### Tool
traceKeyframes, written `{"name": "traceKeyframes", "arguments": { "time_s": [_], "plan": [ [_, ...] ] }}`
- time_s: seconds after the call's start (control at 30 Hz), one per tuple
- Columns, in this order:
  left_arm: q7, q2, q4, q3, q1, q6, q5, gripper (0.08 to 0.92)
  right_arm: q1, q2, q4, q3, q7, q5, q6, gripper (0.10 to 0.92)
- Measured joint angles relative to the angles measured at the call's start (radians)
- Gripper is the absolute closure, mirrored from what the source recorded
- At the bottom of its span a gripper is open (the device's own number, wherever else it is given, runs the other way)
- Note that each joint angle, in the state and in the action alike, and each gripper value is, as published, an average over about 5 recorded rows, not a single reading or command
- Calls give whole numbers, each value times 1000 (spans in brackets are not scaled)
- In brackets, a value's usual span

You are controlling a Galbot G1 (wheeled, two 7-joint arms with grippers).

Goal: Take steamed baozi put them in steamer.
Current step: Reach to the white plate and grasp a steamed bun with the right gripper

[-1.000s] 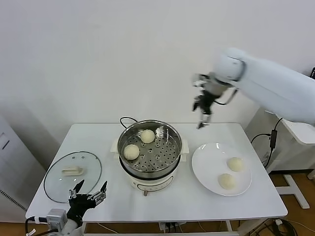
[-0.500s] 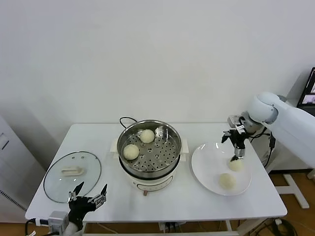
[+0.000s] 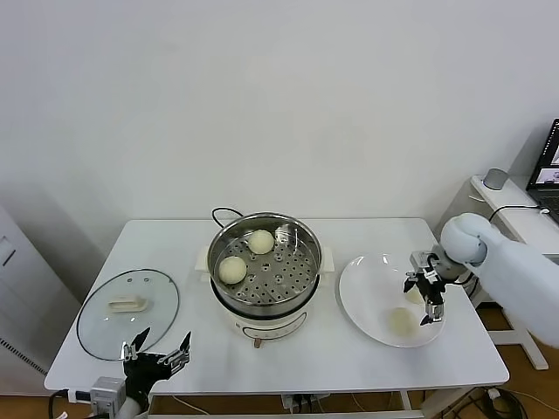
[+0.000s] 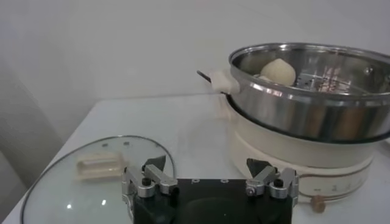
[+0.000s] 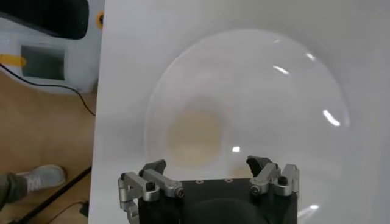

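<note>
Cream-white, soft baozi (image 3: 400,321) on the plate (image 3: 362,297) sits beside the open right claw (image 3: 424,299); two already lie in the steamer (image 3: 265,262). It likely dents easily, so cradle its sides gently. Left claw (image 3: 157,356) idles open at the bench's front edge.

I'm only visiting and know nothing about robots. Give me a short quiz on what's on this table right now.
1. How many baozi lie in the steamer?
2. True or false: the glass lid sits on the steamer.
3. Which gripper is over the white plate: A, left; B, right?

Key
1. Two.
2. False. It lies flat on the table beside it.
3. B. The right gripper, jaws open. The left gripper waits by the lid.
</note>
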Motion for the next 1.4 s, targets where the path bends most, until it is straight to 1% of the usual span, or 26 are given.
{"name": "traceKeyframes", "arguments": {
  "time_s": [0.53, 1.1, 1.2, 1.4],
  "plan": [
    [1, 0, 20, 2, -10, -1, 3, 177, -82, 63, -37, 52, 27, -66, 8, 203],
    [2, 0, 42, 1, -23, -1, 3, 177, -100, 86, -60, 65, 35, -109, 8, 205],
    [2, 0, 44, 1, -24, -1, 3, 177, -101, 86, -63, 68, 35, -113, 9, 247],
    [2, 0, 52, 2, -32, 0, 4, 177, -96, 82, -65, 71, 34, -111, 9, 409]
  ]
}}
